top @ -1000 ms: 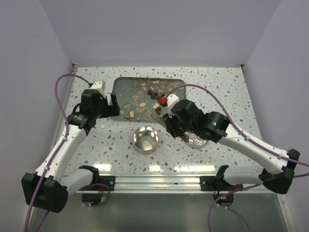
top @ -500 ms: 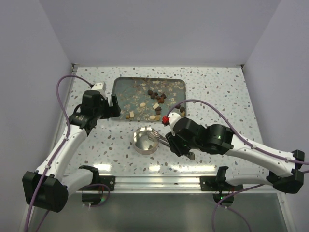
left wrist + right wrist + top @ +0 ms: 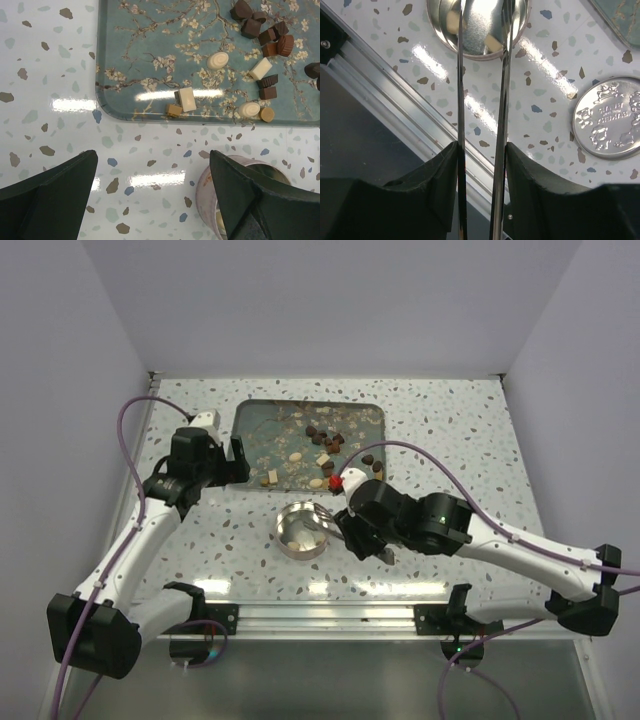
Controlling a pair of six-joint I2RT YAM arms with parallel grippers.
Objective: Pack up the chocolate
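While most of the chocolate (image 3: 260, 30) still sits on the flowered tray (image 3: 150, 50), you're barely into the packing.

Your right jaws (image 3: 481, 150) are pinching a pair of tweezers (image 3: 501, 100) whose tips hang over the open tin (image 3: 435, 25), and its lid (image 3: 610, 117) lies off on the table beside it. There might be something pale in the tin, but I can't tell how much, so I'd guess nearly all the pieces are left to move. Your left jaws (image 3: 152, 190) are spread wide and holding nothing, hovering by the tray's near corner. Most pieces are too squat to point anywhere. The two cream bars do: one near the tray's front edge runs roughly front to back, the other lies diagonal.
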